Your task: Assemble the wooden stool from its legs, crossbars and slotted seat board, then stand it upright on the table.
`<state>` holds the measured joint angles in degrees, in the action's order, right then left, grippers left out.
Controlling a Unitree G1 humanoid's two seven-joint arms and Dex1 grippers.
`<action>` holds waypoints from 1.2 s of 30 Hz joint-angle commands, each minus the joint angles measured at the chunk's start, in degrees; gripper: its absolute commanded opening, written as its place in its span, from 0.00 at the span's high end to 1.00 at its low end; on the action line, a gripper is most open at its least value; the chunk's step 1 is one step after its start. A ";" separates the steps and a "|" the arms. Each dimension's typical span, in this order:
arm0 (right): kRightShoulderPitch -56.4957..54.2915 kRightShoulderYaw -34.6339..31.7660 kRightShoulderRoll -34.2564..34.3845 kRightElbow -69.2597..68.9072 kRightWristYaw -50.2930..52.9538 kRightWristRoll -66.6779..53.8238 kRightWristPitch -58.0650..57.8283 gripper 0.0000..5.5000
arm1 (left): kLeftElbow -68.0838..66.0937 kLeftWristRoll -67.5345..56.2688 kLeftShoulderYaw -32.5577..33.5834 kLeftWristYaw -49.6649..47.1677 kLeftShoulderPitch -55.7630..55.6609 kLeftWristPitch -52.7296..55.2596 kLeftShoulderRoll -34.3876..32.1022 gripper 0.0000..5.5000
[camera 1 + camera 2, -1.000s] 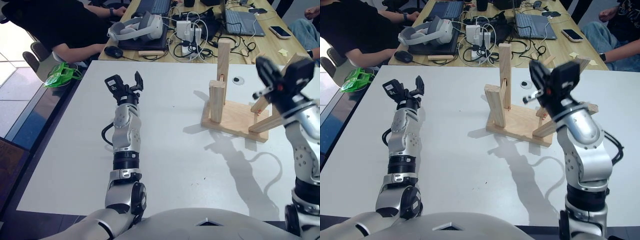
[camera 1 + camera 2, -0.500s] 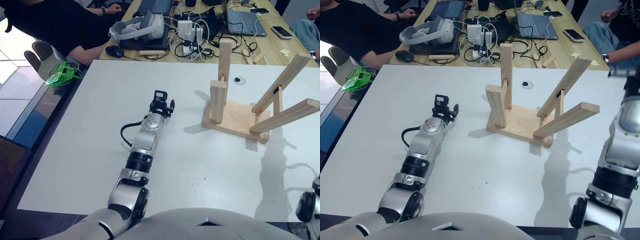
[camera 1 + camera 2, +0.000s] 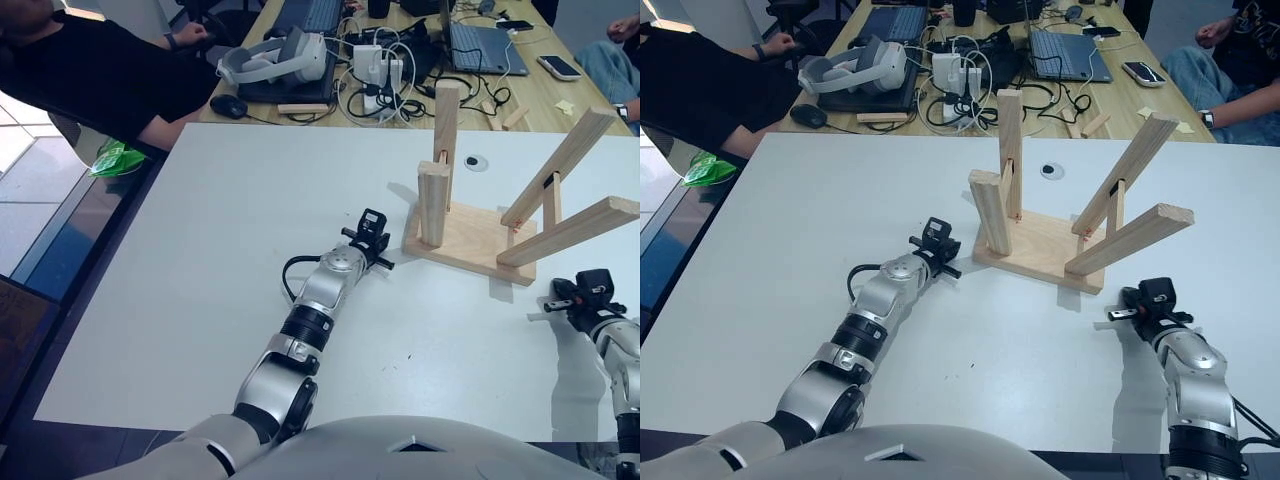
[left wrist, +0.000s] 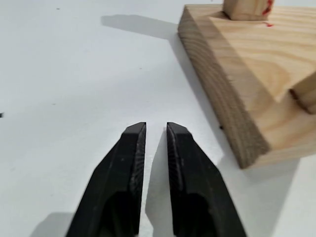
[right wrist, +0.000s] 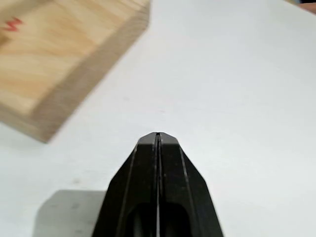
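The left gripper [image 4: 155, 127] is only a narrow slit apart and holds nothing, low over the white surface [image 3: 250, 200], just beside the edge of the seat board [image 3: 470, 245]. The right gripper [image 5: 157, 136] is pressed closed, empty, near the board's opposite corner. The stool [image 3: 1040, 240] sits upside down, board flat on the surface, legs [image 3: 446, 130] up, two upright and two leaning. Behind stands a wooden desk [image 3: 590, 95] with laptops [image 3: 480, 40], a headset [image 3: 275, 58] and cables [image 3: 380, 85]
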<state>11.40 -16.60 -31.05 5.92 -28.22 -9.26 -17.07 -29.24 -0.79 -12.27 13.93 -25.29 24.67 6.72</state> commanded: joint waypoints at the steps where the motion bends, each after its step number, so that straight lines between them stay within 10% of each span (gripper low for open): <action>1: 0.57 1.43 -0.62 0.00 -2.66 -0.97 -1.64 1.00 | 0.44 -1.07 -0.64 3.22 1.64 2.58 -0.07 0.97; 36: -5.09 3.38 -5.97 -10.42 -25.13 -19.33 -15.72 1.00 | 30.15 -13.33 -2.70 23.01 9.54 25.91 -11.01 0.99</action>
<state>8.63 -15.51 -38.23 -0.32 -48.61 -23.89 -32.00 -2.87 -9.01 -13.22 32.76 -15.65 48.87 -6.25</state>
